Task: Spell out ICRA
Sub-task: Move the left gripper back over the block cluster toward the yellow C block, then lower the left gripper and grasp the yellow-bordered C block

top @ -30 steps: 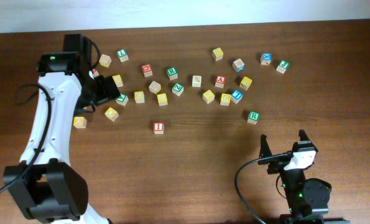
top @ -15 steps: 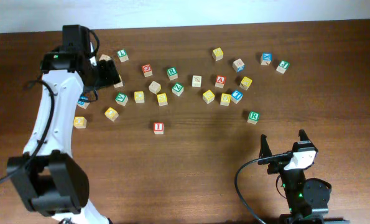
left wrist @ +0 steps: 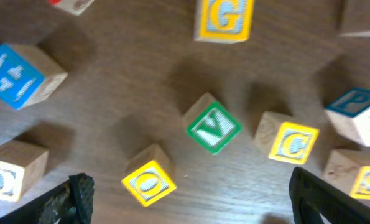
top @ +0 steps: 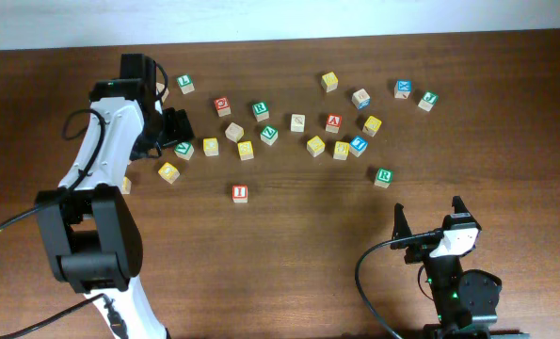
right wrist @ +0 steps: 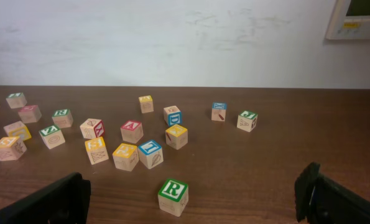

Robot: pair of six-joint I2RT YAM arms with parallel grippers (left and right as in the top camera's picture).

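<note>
The red I cube (top: pixel 240 192) sits alone in front of the scattered cubes. The yellow C cube (top: pixel 211 147) lies in the left cluster and shows in the left wrist view (left wrist: pixel 290 143). The red A cube (top: pixel 333 122) is mid-right, also in the right wrist view (right wrist: pixel 132 130). The green R cube (top: pixel 383 177) stands apart at the right (right wrist: pixel 173 196). My left gripper (top: pixel 177 128) hovers open above the left cluster (left wrist: pixel 188 196), empty. My right gripper (top: pixel 430 215) is open and empty (right wrist: pixel 194 180), in front of the R cube.
Other letter cubes lie round the C: green V (left wrist: pixel 213 127), yellow O (left wrist: pixel 148 182), yellow G (left wrist: pixel 225 18), blue H (left wrist: pixel 20 74), blue P (left wrist: pixel 359 115). Several more cubes spread along the back of the table (top: pixel 289 273). A white wall bounds the far edge.
My left arm has swung to the right over the left cluster, its gripper still open. No cube has moved. The right arm has stayed still.
</note>
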